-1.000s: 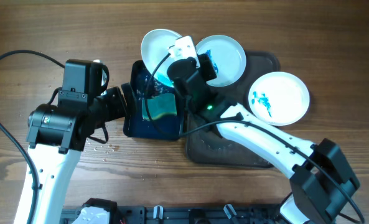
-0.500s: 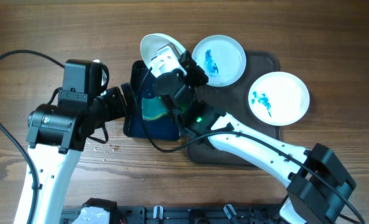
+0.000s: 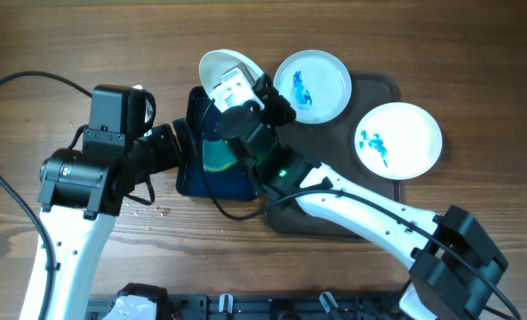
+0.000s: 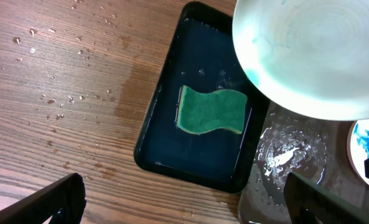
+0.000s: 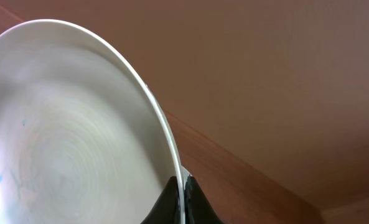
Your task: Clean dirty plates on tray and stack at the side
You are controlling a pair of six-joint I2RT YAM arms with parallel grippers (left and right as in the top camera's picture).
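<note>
My right gripper (image 5: 179, 202) is shut on the rim of a white plate (image 5: 66, 130), holding it tilted over the far end of the black water tray (image 3: 188, 178). The plate (image 3: 220, 64) shows faint blue smears (image 4: 308, 56). A green sponge (image 4: 210, 111) lies in the water tray. Two white plates with blue paint (image 3: 312, 84) (image 3: 398, 139) rest on the dark serving tray (image 3: 370, 227). My left gripper (image 4: 184, 199) is open and empty, above the left edge of the water tray.
Water droplets (image 4: 60, 99) spot the wooden table left of the water tray. The serving tray surface is wet (image 4: 284, 155). A black cable (image 3: 14, 89) loops at the far left.
My right arm moved slightly with the plate, keeping it above the water tray's far end. In the last half second it barely moved. The left arm stayed still.
</note>
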